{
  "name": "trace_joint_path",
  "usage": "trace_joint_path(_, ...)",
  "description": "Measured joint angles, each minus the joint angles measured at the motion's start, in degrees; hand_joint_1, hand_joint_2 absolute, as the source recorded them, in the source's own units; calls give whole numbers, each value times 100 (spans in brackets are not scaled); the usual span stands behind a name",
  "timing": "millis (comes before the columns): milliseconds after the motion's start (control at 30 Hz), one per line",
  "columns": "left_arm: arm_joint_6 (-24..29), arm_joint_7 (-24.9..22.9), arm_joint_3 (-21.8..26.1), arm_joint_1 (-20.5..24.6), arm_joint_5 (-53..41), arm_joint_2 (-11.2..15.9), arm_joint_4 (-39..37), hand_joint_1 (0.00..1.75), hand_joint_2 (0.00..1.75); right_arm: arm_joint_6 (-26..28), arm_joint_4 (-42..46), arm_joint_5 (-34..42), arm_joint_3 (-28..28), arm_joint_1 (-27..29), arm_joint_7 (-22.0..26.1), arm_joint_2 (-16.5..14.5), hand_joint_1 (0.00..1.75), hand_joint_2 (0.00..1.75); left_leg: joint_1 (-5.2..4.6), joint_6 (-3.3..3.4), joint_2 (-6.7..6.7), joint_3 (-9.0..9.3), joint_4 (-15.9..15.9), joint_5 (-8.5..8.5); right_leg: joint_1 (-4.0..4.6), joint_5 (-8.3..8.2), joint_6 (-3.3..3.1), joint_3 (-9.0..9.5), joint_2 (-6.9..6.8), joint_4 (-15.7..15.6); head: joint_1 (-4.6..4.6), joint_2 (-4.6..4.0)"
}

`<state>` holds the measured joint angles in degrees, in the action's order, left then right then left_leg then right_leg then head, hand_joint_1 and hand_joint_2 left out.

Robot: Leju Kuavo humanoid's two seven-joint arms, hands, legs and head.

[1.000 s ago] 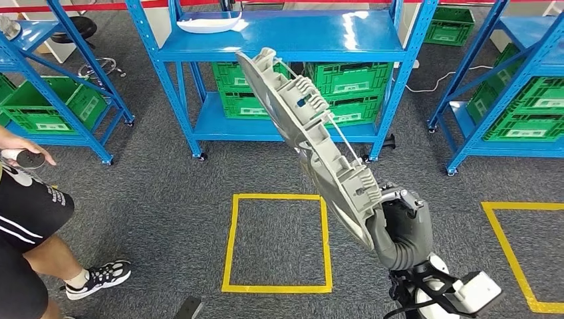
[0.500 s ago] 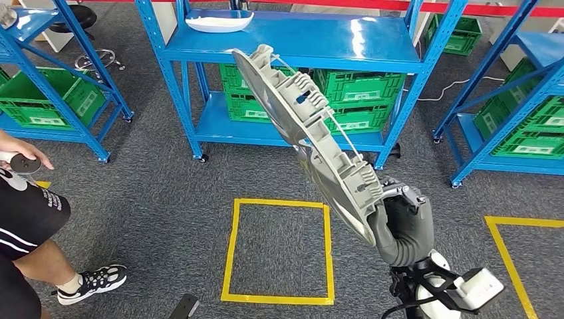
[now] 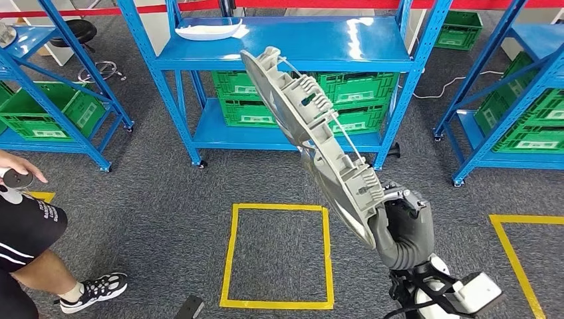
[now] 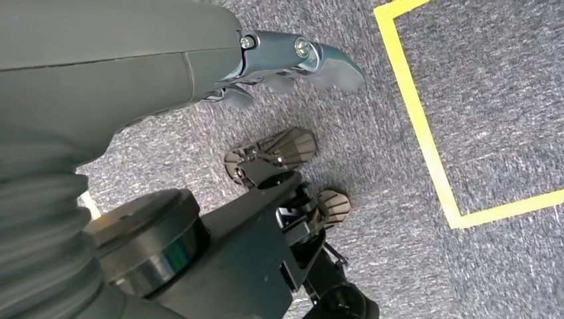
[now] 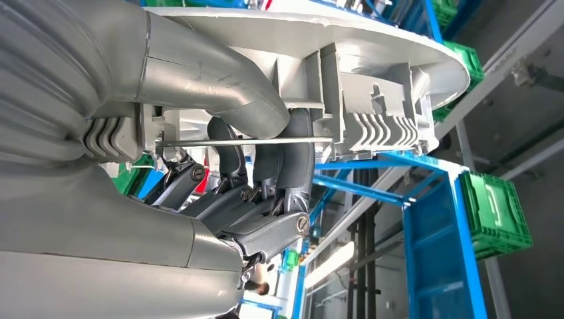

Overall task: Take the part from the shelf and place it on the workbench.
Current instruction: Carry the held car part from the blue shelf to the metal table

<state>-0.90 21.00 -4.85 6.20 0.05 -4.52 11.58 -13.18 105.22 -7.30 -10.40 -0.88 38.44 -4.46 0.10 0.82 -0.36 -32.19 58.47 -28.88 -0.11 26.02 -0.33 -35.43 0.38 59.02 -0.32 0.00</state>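
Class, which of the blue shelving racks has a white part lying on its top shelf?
The middle rack, straight ahead: a white part lies on its top shelf's left end.

Green crates (image 3: 346, 96) under blue rack, yellow floor square (image 3: 277, 256), person's sneaker (image 3: 93, 291)

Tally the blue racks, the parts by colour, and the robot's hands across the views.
Blue racks: 3
Grey part, gripped by the right hand: 1
White part, on the centre rack's top shelf: 1
Robot hands: 2, counting the left hand, which holds nothing
Total: 7
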Motion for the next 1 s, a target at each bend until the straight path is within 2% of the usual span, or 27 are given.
trace_joint_path(133, -14, -11, -5, 0, -56, 7, 1, 0, 175, -3, 0, -8, 0, 10, -3, 0, 175, 175, -19, 36, 2, 2, -44, -13, -12, -28, 31, 12, -7, 4, -3, 0)
trace_joint_path(233, -14, -12, -11, -5, -75, -10, 0, 0, 175, -3, 1, -13, 0, 32, -4, 3, 175, 175, 18, 49, 1, 112, -181, 35, -12, -87, 104, 0, -13, 123, 5, 0)
trace_joint_path(267, -13, -13, -13, -7, -84, -16, 0, 0, 175, -2, 1, -14, 0, 32, -2, 5, 175, 175, 37, 42, 3, 157, -201, 51, -19, 5, 139, -59, -12, 236, 18, 0)
trace_joint_path(300, -13, -13, -15, -8, -93, -21, 0, 0, 175, -2, 2, -14, -1, 32, -2, 7, 175, 175, 50, 34, 8, 190, -206, 62, -32, 165, 172, -180, -13, 466, 30, 0)
trace_joint_path(367, -13, -13, -15, -11, -108, -16, -1, 0, 175, 1, 2, -13, -2, 44, -2, 11, 175, 175, 61, 21, 13, 201, -192, 50, -69, 507, 234, -549, -13, 1139, 51, 0)
trace_joint_path(400, -13, -13, -15, -17, -110, -18, -1, 0, 175, 2, 2, -13, -2, 59, -4, 14, 175, 175, 72, 8, 13, 205, -179, 34, -90, 585, 260, -703, -14, 1390, 53, 0)
trace_joint_path(433, -13, -13, -15, -22, -112, -21, -2, 0, 175, 3, 2, -14, -2, 72, -7, 16, 175, 175, 90, -13, 10, 213, -162, 12, -111, 559, 289, -769, -15, 1463, 54, 0)
trace_joint_path(467, -13, -13, -15, -27, -116, -25, -2, 0, 175, 5, 2, -15, -2, 83, -12, 18, 175, 175, 119, -41, 4, 226, -137, -20, -134, 419, 326, -719, -16, 1311, 55, 0)
trace_joint_path(533, -8, -12, -15, -30, -125, -28, -1, 0, 175, 11, 2, -15, -2, 87, -19, 22, 175, 175, 180, -122, -7, 262, -71, -108, -174, 32, 402, -392, -17, 599, 62, 0)
trace_joint_path(567, 1, -11, -16, -28, -129, -25, 0, 0, 175, 13, 2, -12, -2, 86, -21, 25, 175, 175, 200, -173, -12, 276, -37, -154, -176, -19, 396, -265, -20, 302, 78, 0)
trace_joint_path(600, 10, -9, -16, -25, -132, -22, 1, 0, 175, 12, 2, -11, -3, 87, -22, 28, 175, 175, 203, -226, -11, 277, -21, -196, -164, -20, 353, -193, -26, 136, 90, 0)
trace_joint_path(667, 24, -7, -17, -29, -143, -18, 1, 0, 175, 10, 4, -10, -4, 100, -29, 33, 175, 175, 190, -326, -7, 322, 0, -229, -139, 70, 181, -183, -31, 113, 102, 0)
trace_joint_path(733, 24, -5, -17, -30, -157, -20, 1, 0, 175, 11, 8, -13, -6, 113, -40, 37, 175, 175, 195, -391, 3, 350, 86, -235, -146, 35, 45, -102, -26, 116, 78, 0)
trace_joint_path(767, 24, -4, -18, -23, -162, -20, 2, 0, 175, 13, 11, -13, -7, 110, -43, 38, 175, 175, 196, -402, 8, 279, 240, -256, -144, 56, -1, -50, -27, 112, 63, 0)
trace_joint_path(800, 24, -2, -19, -15, -164, -21, 2, 0, 175, 14, 15, -10, -8, 106, -41, 39, 175, 175, 194, -403, 13, 126, 510, -321, -139, 81, -37, -2, -28, 105, 45, 0)
trace_joint_path(900, 24, -2, -20, -28, -166, -24, -1, 0, 175, 16, 17, -7, -16, 102, -33, 40, 175, 175, 157, -374, 16, -562, 1494, -723, -97, 188, -106, 102, -17, 101, 7, 0)
trace_joint_path(933, 24, -3, -20, -43, -167, -24, -3, 0, 175, 16, 17, -8, -17, 108, -34, 41, 175, 175, 141, -351, 15, -711, 1607, -782, -80, 230, -117, 147, -7, 101, 2, 0)
trace_joint_path(967, 24, -4, -20, -56, -167, -24, -4, 0, 175, 15, 17, -8, -17, 114, -37, 43, 175, 175, 122, -318, 15, -766, 1535, -724, -64, 274, -121, 203, 4, 101, -4, 0)
trace_joint_path(1000, 25, -4, -20, -63, -167, -23, -4, 0, 175, 13, 17, -9, -18, 117, -38, 44, 175, 175, 98, -272, 15, -731, 1280, -537, -50, 321, -121, 270, 11, 101, -10, 0)
